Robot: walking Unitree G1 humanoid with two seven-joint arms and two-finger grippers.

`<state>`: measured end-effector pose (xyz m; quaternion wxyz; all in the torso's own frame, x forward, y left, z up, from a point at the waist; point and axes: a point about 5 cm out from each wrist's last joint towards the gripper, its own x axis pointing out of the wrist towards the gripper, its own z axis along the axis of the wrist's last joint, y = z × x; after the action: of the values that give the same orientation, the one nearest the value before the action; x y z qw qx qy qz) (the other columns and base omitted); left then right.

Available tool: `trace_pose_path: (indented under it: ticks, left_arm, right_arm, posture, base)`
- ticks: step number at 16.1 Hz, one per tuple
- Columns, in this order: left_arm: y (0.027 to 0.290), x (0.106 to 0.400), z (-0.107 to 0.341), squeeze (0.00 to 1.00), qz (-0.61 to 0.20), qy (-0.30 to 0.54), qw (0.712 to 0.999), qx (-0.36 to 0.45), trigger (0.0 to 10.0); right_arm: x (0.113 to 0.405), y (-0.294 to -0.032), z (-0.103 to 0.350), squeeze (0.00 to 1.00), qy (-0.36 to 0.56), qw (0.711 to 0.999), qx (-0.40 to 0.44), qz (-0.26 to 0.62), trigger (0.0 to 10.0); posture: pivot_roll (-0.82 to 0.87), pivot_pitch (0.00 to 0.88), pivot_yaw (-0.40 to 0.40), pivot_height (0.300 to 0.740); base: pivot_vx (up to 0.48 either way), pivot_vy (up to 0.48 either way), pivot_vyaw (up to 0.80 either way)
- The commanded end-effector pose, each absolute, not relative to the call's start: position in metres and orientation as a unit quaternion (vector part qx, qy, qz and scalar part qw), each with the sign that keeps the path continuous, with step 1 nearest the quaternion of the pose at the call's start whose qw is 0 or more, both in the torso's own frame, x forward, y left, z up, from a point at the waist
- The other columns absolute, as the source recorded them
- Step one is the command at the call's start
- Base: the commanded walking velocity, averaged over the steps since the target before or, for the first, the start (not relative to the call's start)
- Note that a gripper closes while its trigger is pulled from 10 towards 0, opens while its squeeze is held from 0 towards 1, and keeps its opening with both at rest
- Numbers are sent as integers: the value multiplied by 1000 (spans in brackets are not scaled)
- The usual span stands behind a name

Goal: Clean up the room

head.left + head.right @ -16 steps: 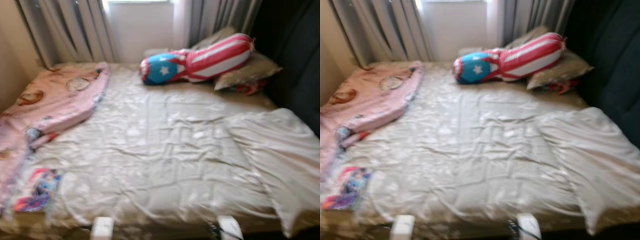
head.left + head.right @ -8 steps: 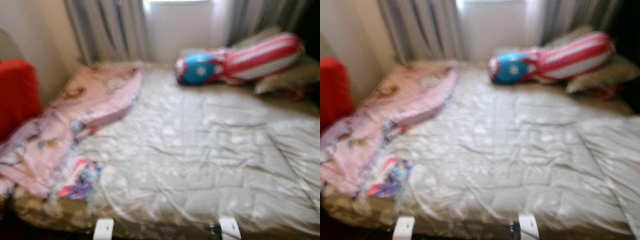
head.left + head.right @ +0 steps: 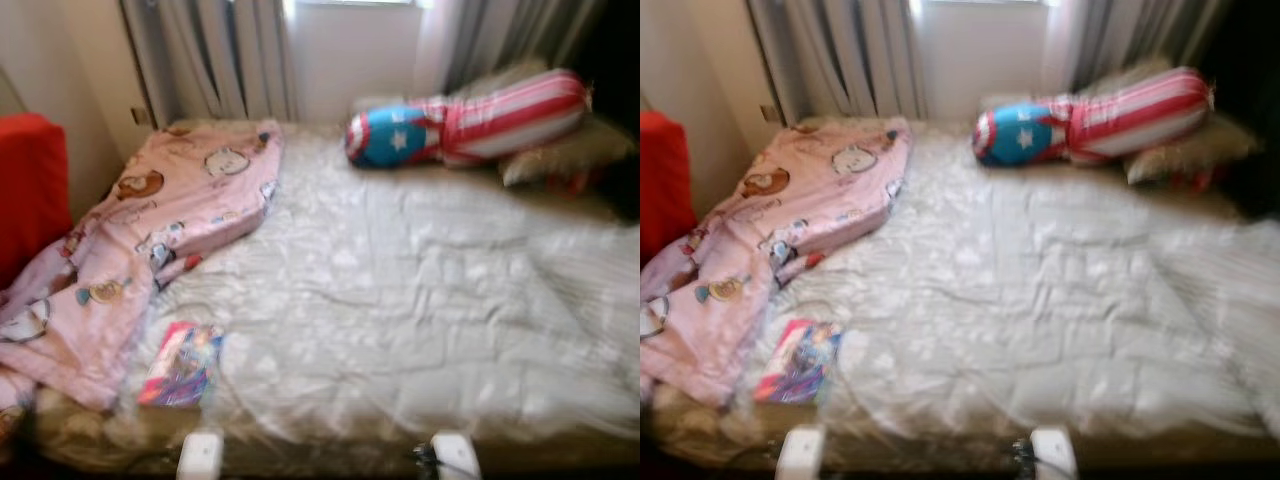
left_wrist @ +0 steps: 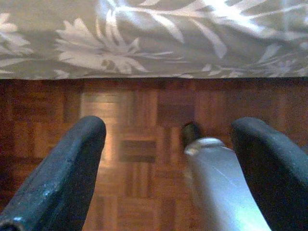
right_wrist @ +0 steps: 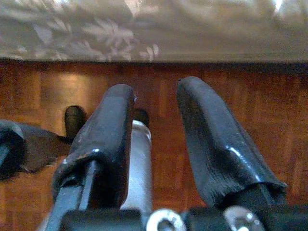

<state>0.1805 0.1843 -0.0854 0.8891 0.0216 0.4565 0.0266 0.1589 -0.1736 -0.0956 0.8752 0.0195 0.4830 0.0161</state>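
Two grippers hang low at the foot of the bed, both empty and pointing at the brown parquet floor (image 4: 139,159): the left gripper (image 4: 168,144) has its black fingers spread wide apart, and the right gripper (image 5: 156,134) has its fingers parted by a narrower gap. The nearest loose thing is the small flat colourful picture book (image 3: 182,365), which lies on the wrinkled grey-beige quilted bedspread (image 3: 420,290) near its front edge, above and ahead of the left gripper and a little to its outer side. Its long axis runs away from the robot, only slightly tilted. Just beyond it the pink cartoon-print blanket (image 3: 150,240) hangs over the bed's left side. I judge the left arm is the nearer one for the book; it must rise first.
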Motion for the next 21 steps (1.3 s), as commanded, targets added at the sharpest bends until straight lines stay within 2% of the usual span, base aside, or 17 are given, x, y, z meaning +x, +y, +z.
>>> trace_pose_path:
  ticks: [1, 11, 21]
  left_arm:
    - [191, 177, -86, 0, 29, 465, 884, 35, 10000]
    - [190, 176, -87, 0, 31, 466, 884, 32, 10000]
    - [190, 177, -87, 0, 34, 465, 884, 30, 10000]
  right_arm:
    - [164, -172, -94, 0, 477, 878, 22, 16, 10000]
    - [154, -184, -97, 0, 488, 872, 11, 13, 10000]
    - [157, -182, -96, 0, 487, 873, 13, 12, 10000]
  posture:
    - [-50, 0, -27, 740]
    - [-50, 0, -32, 740]
    - [-45, 0, -39, 740]
  base:
    - [0, 368, 0]
    - [0, 362, 0]
    - [0, 360, 0]
